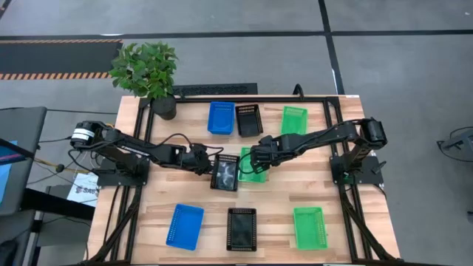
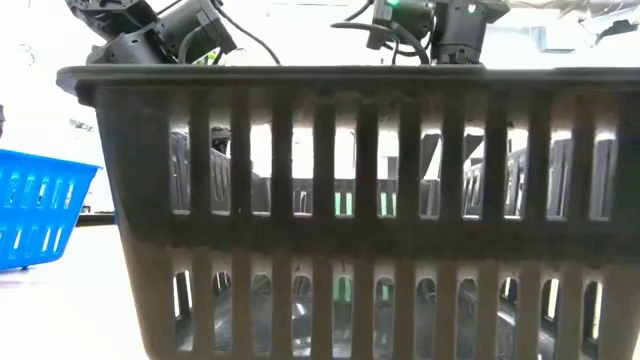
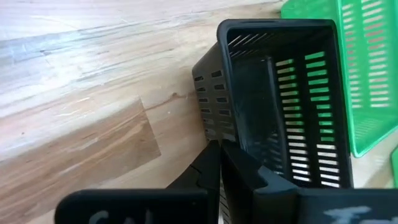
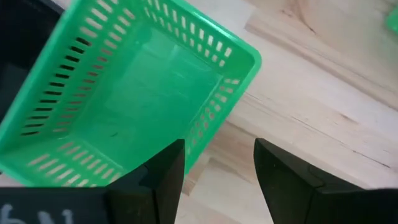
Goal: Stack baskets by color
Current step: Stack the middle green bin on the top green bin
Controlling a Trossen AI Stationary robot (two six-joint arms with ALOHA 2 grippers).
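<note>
Wood table point(image 1: 281, 199), grey floor point(image 1: 399, 66), plant point(image 1: 146, 68) prob. potted.

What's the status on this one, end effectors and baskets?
Left end effector shut on black plastic mesh basket at table centre. Right end effector open over green plastic mesh basket beside it. Nothing blocking.

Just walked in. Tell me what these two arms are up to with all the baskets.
They are sorting baskets by color on the table. At the middle, the left gripper is shut on the wall of a black basket. The right gripper hangs open over a green basket beside it. Six more baskets lie singly in two rows, blue, black and green; nothing looks stacked yet.
</note>
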